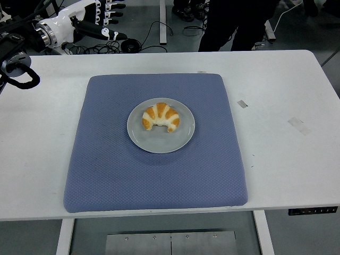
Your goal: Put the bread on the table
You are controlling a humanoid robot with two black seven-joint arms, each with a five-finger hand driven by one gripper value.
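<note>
Left robot hand [103, 16] sits at the far left corner, beyond the counter's back edge, its black-tipped fingers [109, 7] spread loosely and holding nothing. Its white forearm [61, 24] leads back to the picture's left edge, where a black cable loop [21, 79] hangs over the counter [287, 90]. No right arm shows.

A croissant-shaped bread [161, 117], striped orange and cream, lies on a round grey plate [161, 141], its two ends pointing toward the near edge. That plate rests near the middle of a large blue padded mat [106, 175] that covers less than half of the white counter. Bare counter shows on every side of the mat, widest on the right.

On that right strip lie two small pieces of tape [242, 103], one just beside the mat's right edge and a paler one [299, 125] farther out. A tiny pale scrap [202, 72] touches the mat's far edge.

Nothing stands between the robot hand and the plate; the mat's surface between them is flat and bare. Behind the counter, dark cables [133, 42] trail over the floor, and a person's dark legs [234, 24] stand at the top of the view
</note>
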